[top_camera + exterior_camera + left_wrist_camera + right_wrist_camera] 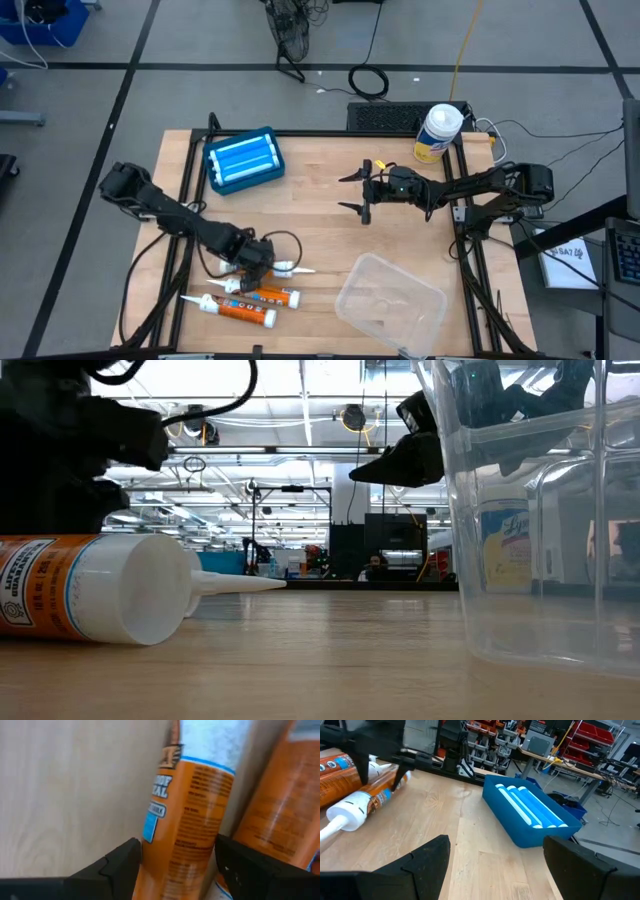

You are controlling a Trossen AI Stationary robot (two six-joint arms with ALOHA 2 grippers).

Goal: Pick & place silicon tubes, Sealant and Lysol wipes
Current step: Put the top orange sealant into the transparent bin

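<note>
Three orange sealant tubes with white nozzles lie side by side on the wood table near its front left: the farthest (285, 268), the middle one (272, 295) and the nearest (240, 310), which shows at the low view's left. My left gripper (255, 262) is down over the farthest tube (185, 835), not yet shut on it. My right gripper (358, 192) hangs open and empty above the table's middle right (495, 865). The Lysol wipes canister (438, 133), yellow label and white lid, stands upright at the far right edge. My left gripper has the farthest orange tube's labelled body (175, 855) between its two fingers, one finger (122, 865) on each long side. The fingers come from above and lie across the tube. The tube lies on the table, close beside the middle tube (280, 800).
A blue bin (243, 160) holding blue-and-white tubes sits at the far left. A clear plastic container (390, 300) stands near the front right and fills the low view's right side (540, 510). Bare wood lies between the bin and the container.
</note>
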